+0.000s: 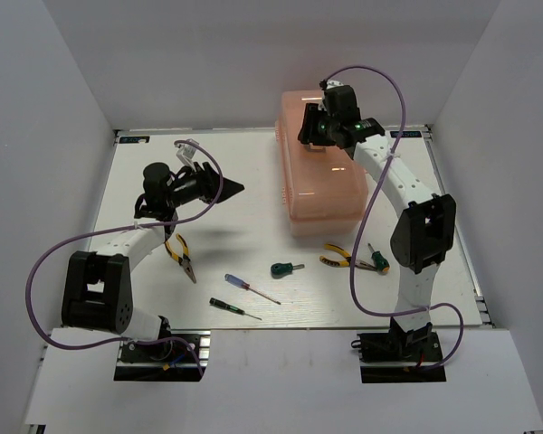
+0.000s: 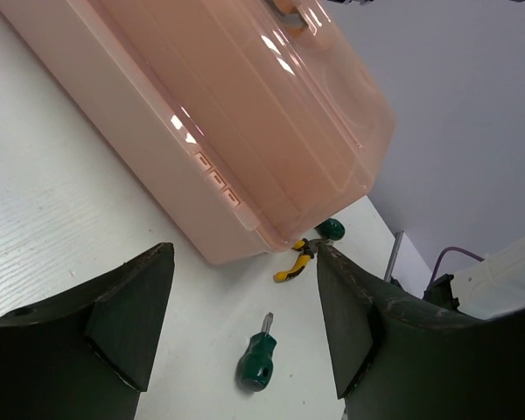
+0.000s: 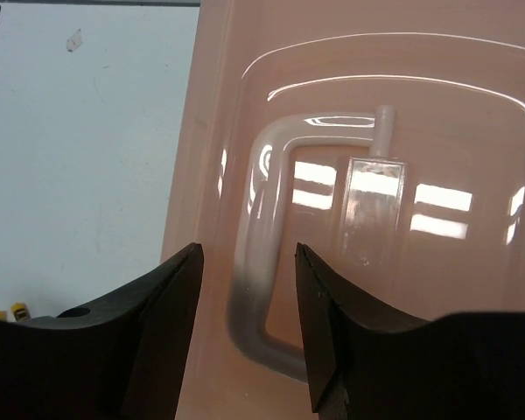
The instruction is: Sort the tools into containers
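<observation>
Pliers (image 1: 337, 259) and screwdrivers (image 1: 251, 287) lie before the toolbox (image 1: 321, 190) on the table (image 1: 235, 217).

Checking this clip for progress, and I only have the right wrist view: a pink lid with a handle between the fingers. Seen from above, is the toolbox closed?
Observer: Yes. The top view shows the toolbox closed, with the right gripper open over its lid handle.
Operator: Where are the tools?
Observer: Six lie out on the table: left pliers, right pliers, purple screwdriver, dark screwdriver, and two stubby green drivers.
Operator: And the left arm?
Observer: The left gripper is open and empty, above the table, pointing toward the toolbox.
</observation>
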Action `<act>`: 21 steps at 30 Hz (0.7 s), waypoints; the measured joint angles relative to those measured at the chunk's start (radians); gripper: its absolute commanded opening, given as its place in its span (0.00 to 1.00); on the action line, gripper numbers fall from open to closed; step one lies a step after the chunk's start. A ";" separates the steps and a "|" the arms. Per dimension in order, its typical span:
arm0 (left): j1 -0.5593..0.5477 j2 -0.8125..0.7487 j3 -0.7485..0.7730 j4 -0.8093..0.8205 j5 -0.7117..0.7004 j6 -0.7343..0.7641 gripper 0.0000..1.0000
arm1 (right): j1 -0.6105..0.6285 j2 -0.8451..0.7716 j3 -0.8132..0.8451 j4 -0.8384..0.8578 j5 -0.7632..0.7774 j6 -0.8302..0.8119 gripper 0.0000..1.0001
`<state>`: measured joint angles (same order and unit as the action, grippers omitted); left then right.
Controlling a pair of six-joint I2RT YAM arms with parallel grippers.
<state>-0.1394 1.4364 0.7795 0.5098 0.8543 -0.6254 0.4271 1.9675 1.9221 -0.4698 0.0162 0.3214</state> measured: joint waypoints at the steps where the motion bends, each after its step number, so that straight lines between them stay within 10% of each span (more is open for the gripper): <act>1: 0.000 0.000 -0.001 0.001 0.000 0.000 0.76 | 0.000 0.000 0.000 -0.001 0.000 0.012 0.53; 21: -0.012 0.029 0.027 0.044 -0.009 -0.016 0.72 | -0.066 0.014 0.001 0.009 -0.201 0.249 0.50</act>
<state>-0.1516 1.4658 0.8062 0.5537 0.8455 -0.6415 0.3607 1.9812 1.9228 -0.4606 -0.1852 0.5709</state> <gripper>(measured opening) 0.742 0.507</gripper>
